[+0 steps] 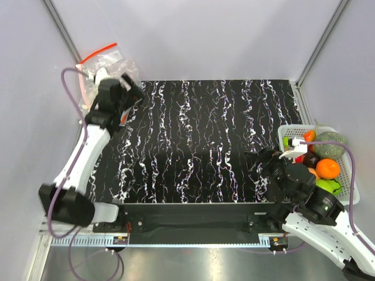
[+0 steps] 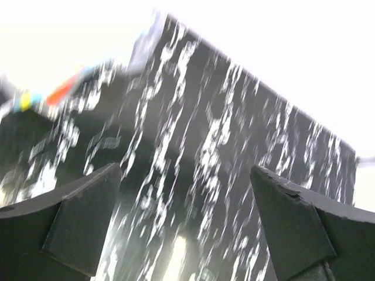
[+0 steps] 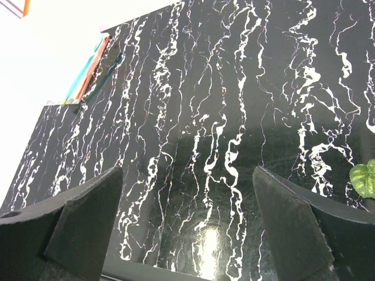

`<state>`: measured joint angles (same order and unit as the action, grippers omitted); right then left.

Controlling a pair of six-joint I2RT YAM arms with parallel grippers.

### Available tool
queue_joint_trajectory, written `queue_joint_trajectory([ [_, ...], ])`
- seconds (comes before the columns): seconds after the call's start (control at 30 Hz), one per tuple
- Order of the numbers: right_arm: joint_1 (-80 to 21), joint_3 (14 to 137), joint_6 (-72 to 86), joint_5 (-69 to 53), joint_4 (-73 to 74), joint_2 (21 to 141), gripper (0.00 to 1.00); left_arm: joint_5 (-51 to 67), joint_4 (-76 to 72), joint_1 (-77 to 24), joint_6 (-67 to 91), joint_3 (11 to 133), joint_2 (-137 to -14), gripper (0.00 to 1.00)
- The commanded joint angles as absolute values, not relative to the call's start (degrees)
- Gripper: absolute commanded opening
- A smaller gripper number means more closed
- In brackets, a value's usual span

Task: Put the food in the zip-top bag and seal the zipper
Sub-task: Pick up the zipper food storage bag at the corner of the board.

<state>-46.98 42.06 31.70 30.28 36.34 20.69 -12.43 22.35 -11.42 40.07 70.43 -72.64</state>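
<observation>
Gaping wide, both jaws hold nothing, the food (image 1: 331, 137) lying in a basket (image 1: 286, 130) beside the right.

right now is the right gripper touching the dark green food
Apart. Right wrist view shows right gripper open over bare table; top view, dark green food in basket.

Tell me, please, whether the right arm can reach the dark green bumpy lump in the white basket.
Probably yes: the dark green bumpy lump lies uncovered in the white basket beside that arm, though the open right pincer faces away and must turn.
</observation>
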Motion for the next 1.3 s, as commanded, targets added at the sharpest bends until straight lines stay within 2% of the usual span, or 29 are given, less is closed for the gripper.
queue_joint_trajectory([
  [0.0,-47.1,44.2,30.9,28.9,35.7,20.1,1.00,-15.0,21.4,-9.7,36.6,81.6,-82.4,0.99],
  [0.13,-47.1,43.7,30.9,28.4,34.7,19.1,1.00,-18.0,19.7,-9.1,26.8,89.7,-92.2,0.99],
  [0.4,-47.2,44.3,30.4,28.0,36.0,18.4,1.00,-21.8,24.4,-8.4,19.7,105.4,-112.6,0.97],
  [0.63,-47.1,44.4,29.9,27.2,36.1,15.8,1.00,-25.0,26.5,-8.3,13.9,115.7,-124.6,0.90],
  [0.8,-47.1,43.9,29.6,27.3,35.6,15.9,1.00,-27.8,27.5,-7.6,13.4,117.7,-129.1,0.83],
  [0.83,-47.1,43.9,29.5,27.3,35.5,16.1,1.00,-26.9,26.9,-7.4,13.3,116.5,-129.2,0.77],
  [0.9,-47.2,43.7,29.4,27.2,35.4,16.5,1.00,-26.5,25.8,-6.9,12.9,115.8,-129.2,0.72],
  [0.93,-47.1,43.6,29.6,27.1,35.4,16.6,1.00,-26.5,25.7,-6.7,12.6,115.8,-129.4,0.59],
  [1.0,-47.1,43.4,29.7,27.0,35.2,16.8,1.00,-26.5,25.6,-6.5,11.5,115.9,-129.4,0.43],
  [1.03,-47.1,43.3,29.7,27.2,35.2,16.8,1.00,-27.2,25.6,-6.5,11.3,115.8,-129.2,0.30],
  [1.17,-47.1,43.1,29.9,26.9,34.9,17.1,1.00,-28.6,24.4,-6.5,10.9,114.2,-126.1,0.22],
  [1.23,-47.1,43.2,30.0,26.8,35.0,17.6,1.00,-30.0,24.4,-6.6,10.5,114.1,-124.4,0.10],
  [1.27,-47.1,43.3,30.1,26.8,35.2,17.5,1.00,-30.5,24.4,-6.5,10.1,114.1,-123.8,0.00],
])
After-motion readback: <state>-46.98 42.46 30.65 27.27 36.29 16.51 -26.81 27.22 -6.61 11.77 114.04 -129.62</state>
